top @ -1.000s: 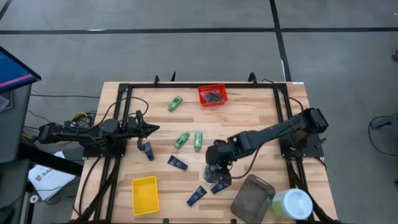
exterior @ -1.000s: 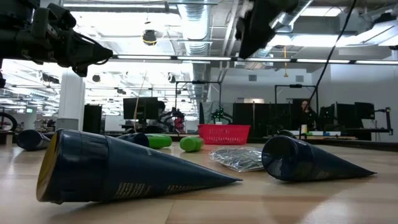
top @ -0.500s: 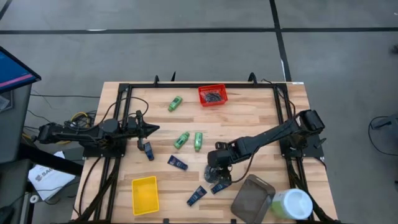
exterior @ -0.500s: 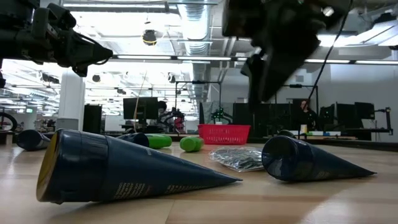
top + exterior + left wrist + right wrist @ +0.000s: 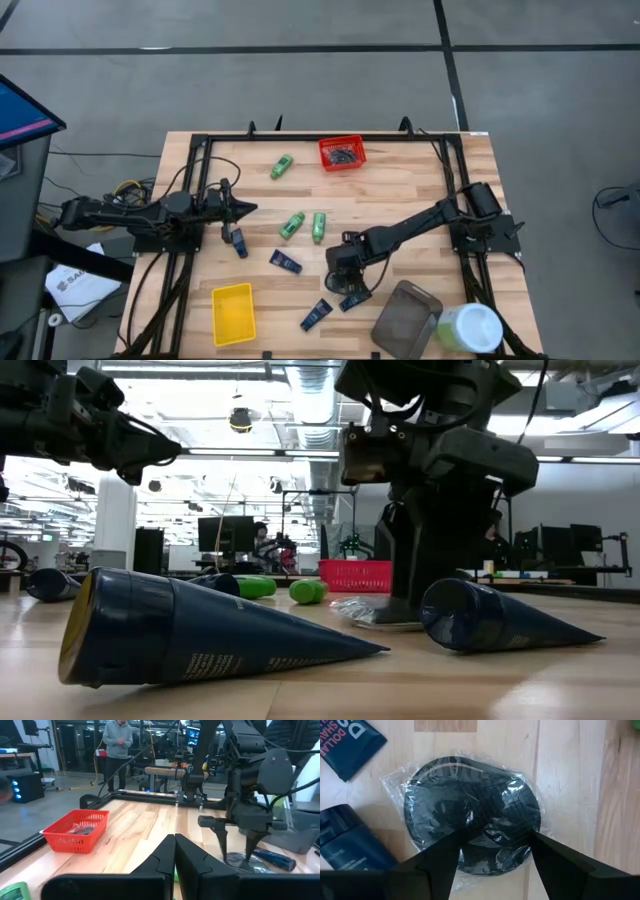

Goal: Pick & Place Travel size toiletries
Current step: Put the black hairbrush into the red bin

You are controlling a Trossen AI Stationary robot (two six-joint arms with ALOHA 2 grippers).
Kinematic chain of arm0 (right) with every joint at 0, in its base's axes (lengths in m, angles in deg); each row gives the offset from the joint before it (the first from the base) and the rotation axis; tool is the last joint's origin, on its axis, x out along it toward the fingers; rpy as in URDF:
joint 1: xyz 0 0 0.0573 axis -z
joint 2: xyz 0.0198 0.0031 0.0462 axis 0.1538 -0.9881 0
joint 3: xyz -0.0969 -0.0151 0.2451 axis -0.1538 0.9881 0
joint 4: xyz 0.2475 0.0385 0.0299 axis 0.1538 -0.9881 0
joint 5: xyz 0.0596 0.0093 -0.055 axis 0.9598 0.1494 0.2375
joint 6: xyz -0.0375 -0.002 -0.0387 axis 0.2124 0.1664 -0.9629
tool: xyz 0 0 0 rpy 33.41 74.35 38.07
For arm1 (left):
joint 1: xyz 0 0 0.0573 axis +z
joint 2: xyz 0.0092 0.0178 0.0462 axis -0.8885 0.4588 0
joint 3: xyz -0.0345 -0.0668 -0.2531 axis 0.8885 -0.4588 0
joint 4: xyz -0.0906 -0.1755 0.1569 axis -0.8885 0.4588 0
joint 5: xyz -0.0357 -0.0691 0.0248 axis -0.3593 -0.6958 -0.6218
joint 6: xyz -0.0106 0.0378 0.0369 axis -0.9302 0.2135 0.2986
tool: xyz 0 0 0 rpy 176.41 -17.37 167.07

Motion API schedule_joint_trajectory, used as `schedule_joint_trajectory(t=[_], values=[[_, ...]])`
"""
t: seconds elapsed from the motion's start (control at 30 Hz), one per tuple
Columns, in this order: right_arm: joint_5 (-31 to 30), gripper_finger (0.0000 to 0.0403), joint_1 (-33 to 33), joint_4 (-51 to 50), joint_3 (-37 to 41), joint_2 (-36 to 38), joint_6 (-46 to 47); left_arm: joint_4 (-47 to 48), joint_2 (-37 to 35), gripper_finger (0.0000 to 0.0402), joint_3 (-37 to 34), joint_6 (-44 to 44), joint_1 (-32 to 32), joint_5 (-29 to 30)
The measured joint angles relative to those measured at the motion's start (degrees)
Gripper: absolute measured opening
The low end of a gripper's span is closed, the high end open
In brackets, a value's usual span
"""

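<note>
My right gripper (image 5: pixel 342 268) points down, open, over a round dark grey puck (image 5: pixel 470 810) wrapped in clear plastic; its fingertips (image 5: pixel 461 836) are low over the puck's top. The puck lies flat on the table near two dark blue tubes (image 5: pixel 354 298) (image 5: pixel 317 315). Two more tubes (image 5: pixel 285 262) (image 5: pixel 238 242) lie further left. Three green bottles (image 5: pixel 282 166) (image 5: pixel 292 225) (image 5: pixel 319 226) lie on their sides mid-table. My left gripper (image 5: pixel 248 208) waits shut above the table's left side. My right gripper comes at the wrapped puck from above, pointing down. Its open fingertips (image 5: pixel 532 837) are over the puck's plastic-covered top (image 5: pixel 495 827), inside its rim. I cannot tell whether they touch the wrap.
A red basket (image 5: pixel 342 153) with a dark wrapped thing stands at the far edge. A yellow bin (image 5: pixel 233 313) sits at the near left, a grey container (image 5: pixel 406 318) and the pale green and white tub (image 5: pixel 470 328) at the near right. Black frame rails border the table.
My right gripper has come down from well above the table to the wrapped puck, shifting a little toward the near left. The puck, tubes and bottles lie where they were.
</note>
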Motion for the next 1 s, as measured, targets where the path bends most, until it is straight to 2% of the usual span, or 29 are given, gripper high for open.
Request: schedule_joint_trajectory(t=[0.13, 0.37, 0.57, 1.0], values=[[-0.1, 0.02, 0.0, -0.2, 0.0, 0.0, -0.2, 0.0, 0.0, 0.0003, 0.0, 0.0, 0.0, 0.0], [-0.3, 0.0089, 0.1, 0.0, 0.0, 0.0, -0.4, -0.1, 0.0, 0.0003, 0.0, -0.2, 0.0, 0.0], [0.4, 0.0014, 0.5, 0.1, 0.1, -0.1, -0.5, -0.5, 0.0, 0.0003, 0.0, -0.2, 0.0, 0.0], [0.6, 0.0001, 4.0, -2.3, -1.4, 1.8, -1.1, -1.0, 0.0, 0.0003, 0.0, -0.2, 0.0, 0.1]])
